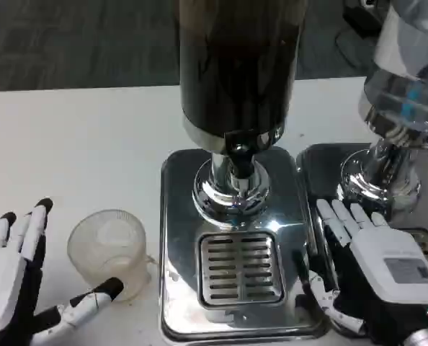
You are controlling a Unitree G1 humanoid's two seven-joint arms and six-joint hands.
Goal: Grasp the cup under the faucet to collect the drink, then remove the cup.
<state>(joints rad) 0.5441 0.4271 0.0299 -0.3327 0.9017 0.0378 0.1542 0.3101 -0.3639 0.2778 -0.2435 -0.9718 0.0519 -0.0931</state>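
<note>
Clear plastic, the cup stands on the white worktop near its front edge, just left of the steel drip tray — not yet under the faucet. The left hand is spread wide around it, thumb in front of it, likely framing a grasp. The right hand, fingers apart and holding nothing, rests between the two dispenser bases — probably waiting.

My feed is bright and evenly lit from overhead. Hard glare spots sit on the chrome dispenser base and pedestal. The white tabletop shows only faint shadows. Everything looks slightly soft, noticeably blurred toward the top right.
</note>
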